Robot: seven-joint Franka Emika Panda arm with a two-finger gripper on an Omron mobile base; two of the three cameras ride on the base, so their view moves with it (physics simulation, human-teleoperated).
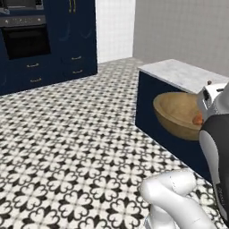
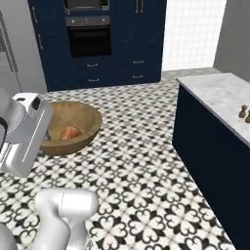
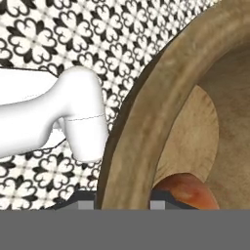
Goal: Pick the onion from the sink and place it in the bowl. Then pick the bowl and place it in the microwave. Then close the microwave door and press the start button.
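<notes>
Item 1, oven [image 2: 89, 39]: black-fronted, built into the dark blue cabinets [image 2: 141, 44], standing well behind and above the bowl in the right base view.

Item 2, bowl [image 2: 73, 122]: wide, light-brown, wooden. It was held clear of the patterned floor [image 2: 141, 156], rim tilted, its mouth opening up and toward the camera in the right base view. In the left base view the bowl [image 1: 176, 114] showed against the dark blue side of the island [image 1: 152, 112], just below the marble top [image 1: 183, 74], its widest span running roughly level across the picture.

Item 3, onion [image 2: 71, 133]: small, orange-tan, resting inside the bowl on its lower wall, near the rim on the gripper's side. In the hand view the onion [image 3: 188, 193] sat low, just inside the bowl's rim [image 3: 146, 127].

Item 4, gripper [image 3: 118, 204]: the two dark fingertips [image 3: 85, 203] stood one on each side of the bowl's rim, one outside the wall, one inside beside the onion, clamped on the wood.

Item 5, two small dark shakers [image 2: 244, 113]: upright on the island's marble top, well right of the bowl.
</notes>
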